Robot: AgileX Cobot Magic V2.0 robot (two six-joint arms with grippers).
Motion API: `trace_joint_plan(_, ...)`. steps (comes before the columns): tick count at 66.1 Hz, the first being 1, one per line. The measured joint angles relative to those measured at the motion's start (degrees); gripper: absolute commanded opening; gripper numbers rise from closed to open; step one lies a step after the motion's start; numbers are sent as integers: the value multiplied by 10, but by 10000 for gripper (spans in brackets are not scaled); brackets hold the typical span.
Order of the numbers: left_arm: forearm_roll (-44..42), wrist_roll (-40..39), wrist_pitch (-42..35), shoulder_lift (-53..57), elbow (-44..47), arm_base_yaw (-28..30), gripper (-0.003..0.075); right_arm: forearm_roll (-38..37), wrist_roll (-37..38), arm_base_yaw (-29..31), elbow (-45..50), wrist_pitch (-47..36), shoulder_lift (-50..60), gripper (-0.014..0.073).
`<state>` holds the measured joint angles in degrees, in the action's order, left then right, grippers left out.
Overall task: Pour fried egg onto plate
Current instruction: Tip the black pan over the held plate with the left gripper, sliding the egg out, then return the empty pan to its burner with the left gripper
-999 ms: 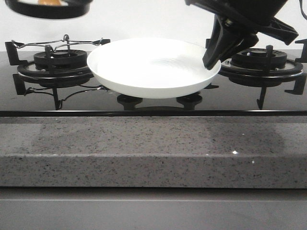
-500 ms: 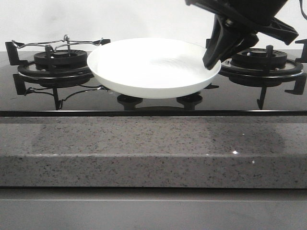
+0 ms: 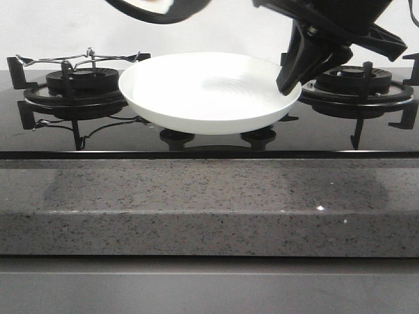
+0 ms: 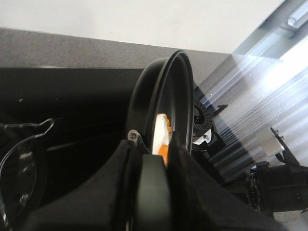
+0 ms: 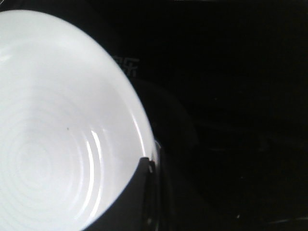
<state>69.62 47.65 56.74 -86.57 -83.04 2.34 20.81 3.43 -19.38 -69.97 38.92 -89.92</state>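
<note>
Black glass hob (image 3: pixel 209 140), 2 burner grates (image 3: pixel 72 91) (image 3: pixel 360 88), grey speckled countertop (image 3: pixel 209 206)

Plain white wall (image 3: pixel 52 36) behind a black glass hob (image 3: pixel 209 140), speckled grey stone counter (image 3: pixel 196 203) in front

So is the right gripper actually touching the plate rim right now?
Touching. In the right wrist view a dark finger overlaps the plate at its rim; the front view shows the right gripper closed over that same edge.

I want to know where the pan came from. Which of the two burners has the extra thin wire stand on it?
The left burner carries the thin wire stand. The right burner, behind the right gripper gripping the plate, shows only black supports.
</note>
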Motion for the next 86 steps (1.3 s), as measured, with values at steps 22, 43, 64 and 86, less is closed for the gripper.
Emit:
trace_joint_plan(22, -9, 216, -42, 47, 0, -78, -20, 0, 1, 0, 0, 0, 0, -66)
trace_joint_plan(43, -27, 391, -42, 66, 0, -124, -20, 0, 1, 0, 0, 0, 0, -66)
trace_joint_plan(64, -29, 406, -43, 66, 0, -125, -20, -1, 0, 0, 0, 4, 0, -66)
trace_joint_plan(86, -28, 280, -80, 66, 0, -80, -20, -1, 0, 0, 0, 5, 0, -66)
